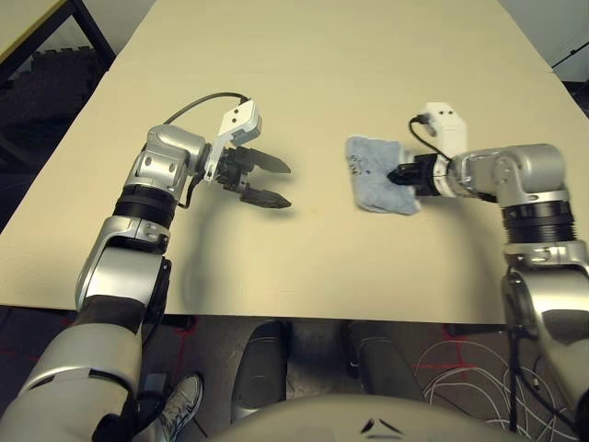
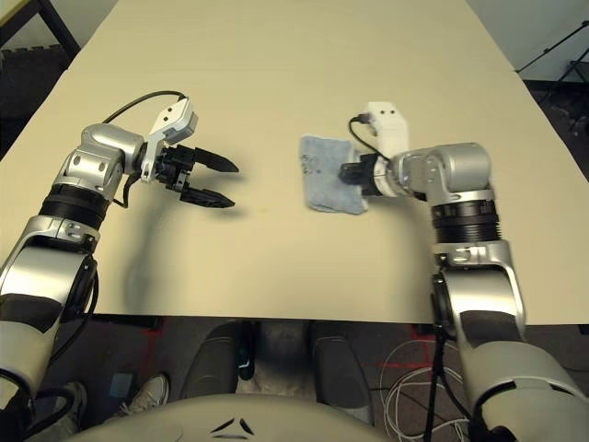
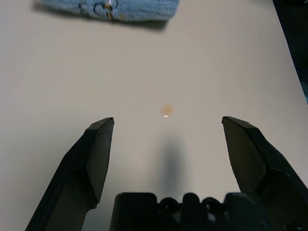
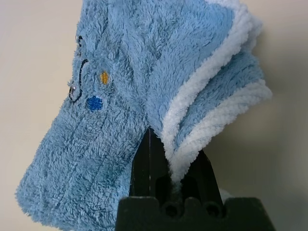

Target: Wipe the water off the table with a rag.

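Notably, risk: the right gripper [image 1: 402, 176] pinched only one bunched edge of the rag [image 1: 377, 173], jaws closed tight, so a push could fold the cloth instead of dragging it flat, skipping the water [image 3: 166, 110]. That droplet lay well apart, between the rag and the left gripper [image 1: 273, 183], which hung wide open and empty. Rag: blue terry, white fringe, small embroidered mark, lying on the table [image 1: 304, 74] right of centre. Water: one yellowish-orange speck.
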### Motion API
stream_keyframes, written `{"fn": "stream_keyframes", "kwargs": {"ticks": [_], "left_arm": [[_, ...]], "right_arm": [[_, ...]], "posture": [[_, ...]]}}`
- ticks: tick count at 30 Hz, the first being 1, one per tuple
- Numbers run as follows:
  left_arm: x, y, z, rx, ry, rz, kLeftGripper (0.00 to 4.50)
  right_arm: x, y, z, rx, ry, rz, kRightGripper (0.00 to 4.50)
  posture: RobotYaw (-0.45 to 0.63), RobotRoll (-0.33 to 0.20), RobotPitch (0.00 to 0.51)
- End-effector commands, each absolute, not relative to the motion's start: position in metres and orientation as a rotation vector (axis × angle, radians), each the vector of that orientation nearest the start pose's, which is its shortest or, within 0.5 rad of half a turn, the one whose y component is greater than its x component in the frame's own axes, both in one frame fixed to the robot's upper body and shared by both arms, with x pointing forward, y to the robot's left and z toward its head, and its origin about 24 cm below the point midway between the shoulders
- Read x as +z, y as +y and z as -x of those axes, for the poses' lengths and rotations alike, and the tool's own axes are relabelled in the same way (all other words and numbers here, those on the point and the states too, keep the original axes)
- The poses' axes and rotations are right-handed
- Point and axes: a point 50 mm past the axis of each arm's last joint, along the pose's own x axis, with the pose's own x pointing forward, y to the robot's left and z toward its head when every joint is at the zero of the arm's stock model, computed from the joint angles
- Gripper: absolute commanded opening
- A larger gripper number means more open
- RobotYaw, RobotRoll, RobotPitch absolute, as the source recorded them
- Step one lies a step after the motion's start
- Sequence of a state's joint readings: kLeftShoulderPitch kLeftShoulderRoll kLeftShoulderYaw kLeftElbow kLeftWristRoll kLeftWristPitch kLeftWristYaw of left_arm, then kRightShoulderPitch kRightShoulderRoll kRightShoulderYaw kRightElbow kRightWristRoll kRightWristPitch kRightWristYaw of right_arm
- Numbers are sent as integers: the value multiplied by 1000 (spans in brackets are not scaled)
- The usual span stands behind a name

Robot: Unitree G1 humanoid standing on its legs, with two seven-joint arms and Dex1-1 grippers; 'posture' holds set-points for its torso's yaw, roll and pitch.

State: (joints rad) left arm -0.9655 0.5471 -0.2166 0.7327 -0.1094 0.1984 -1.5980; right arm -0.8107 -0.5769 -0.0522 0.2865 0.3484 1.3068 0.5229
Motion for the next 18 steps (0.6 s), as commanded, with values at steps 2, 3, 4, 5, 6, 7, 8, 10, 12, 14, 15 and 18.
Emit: {"fn": "stream_keyframes", "kwargs": {"ticks": [2,3,4,5,6,7,8,10,12,14,15,18], "left_arm": [[163,177,-354,-1488,420,-406,4500],[163,177,-354,-1488,419,-407,4500],[163,177,-354,-1488,419,-408,4500],[164,177,-355,-1488,418,-408,4500],[164,176,-355,-1488,417,-409,4500],[165,177,-355,-1486,414,-411,4500],[166,177,-356,-1484,412,-412,4500],[168,179,-357,-1474,409,-410,4500],[169,181,-358,-1469,412,-409,4500],[168,182,-358,-1467,421,-413,4500],[168,183,-358,-1467,424,-416,4500],[168,183,-358,-1462,423,-415,4500]], "right_arm": [[156,-226,-337,367,761,-84,31],[158,-224,-338,379,753,-88,31],[163,-219,-339,400,737,-95,31],[168,-214,-340,421,721,-100,31],[175,-206,-342,449,699,-106,31],[183,-197,-343,485,673,-114,31],[190,-188,-344,519,653,-120,31],[204,-170,-344,580,618,-129,31],[213,-152,-344,628,593,-135,31],[216,-139,-344,658,581,-141,31],[216,-134,-344,667,579,-144,31],[205,-123,-346,683,596,-154,31]], "posture": [[-57,0,172],[-57,0,172],[-57,0,170],[-57,0,169],[-57,0,168],[-57,0,168],[-57,0,167],[-56,0,167],[-56,0,169],[-52,0,168],[-50,0,169],[-42,0,171]]}}
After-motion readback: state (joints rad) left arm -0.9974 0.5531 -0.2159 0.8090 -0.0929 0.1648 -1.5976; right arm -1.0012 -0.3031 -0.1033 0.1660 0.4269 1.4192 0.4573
